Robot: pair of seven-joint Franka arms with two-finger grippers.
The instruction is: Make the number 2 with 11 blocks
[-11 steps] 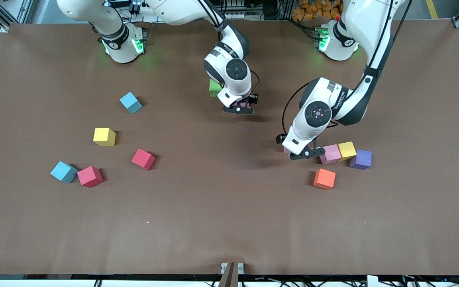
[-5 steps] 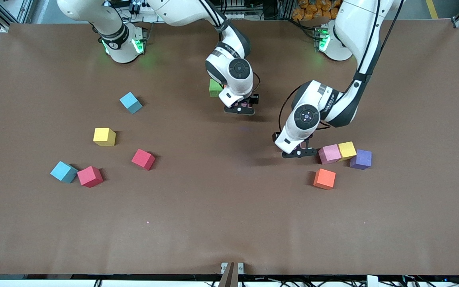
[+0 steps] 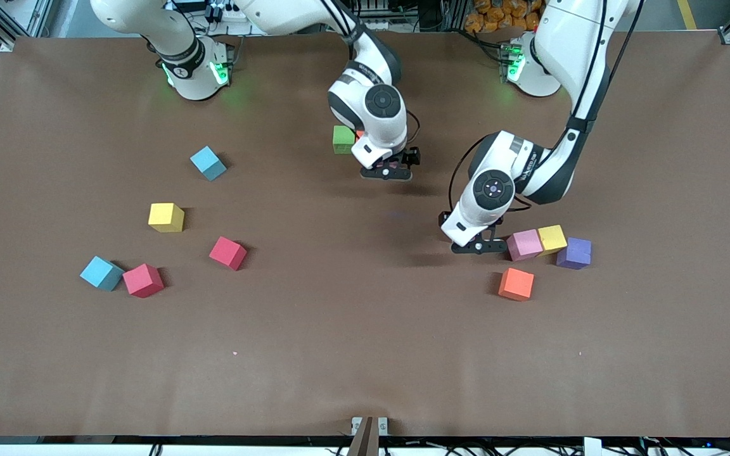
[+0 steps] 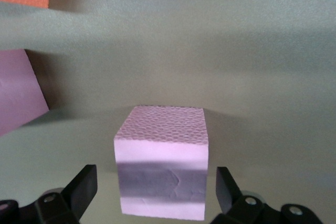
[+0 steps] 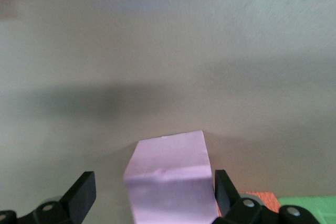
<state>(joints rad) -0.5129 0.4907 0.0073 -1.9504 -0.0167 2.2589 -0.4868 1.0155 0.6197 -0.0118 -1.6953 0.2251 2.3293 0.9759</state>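
My right gripper (image 3: 388,171) is open, low around a pink block (image 5: 170,182) beside a green block (image 3: 343,139) and an orange sliver (image 5: 260,201). My left gripper (image 3: 480,246) is open too, straddling another pink block (image 4: 160,166) with a gap on each side of it. Close by it toward the left arm's end sit a pink block (image 3: 524,244), a yellow block (image 3: 552,239) and a purple block (image 3: 573,253), with an orange block (image 3: 516,284) nearer the camera. Toward the right arm's end lie a yellow block (image 3: 166,217) and two red blocks (image 3: 227,253) (image 3: 143,280).
Two light-blue cubes lie toward the right arm's end, one (image 3: 208,163) farther from the camera than the yellow block there, one (image 3: 101,273) touching a red block. The brown table (image 3: 365,354) is bare nearer the camera.
The right gripper has opened off its pink block, which now rests on the table. The left gripper has shifted slightly toward the right arm's end, around the other pink block.
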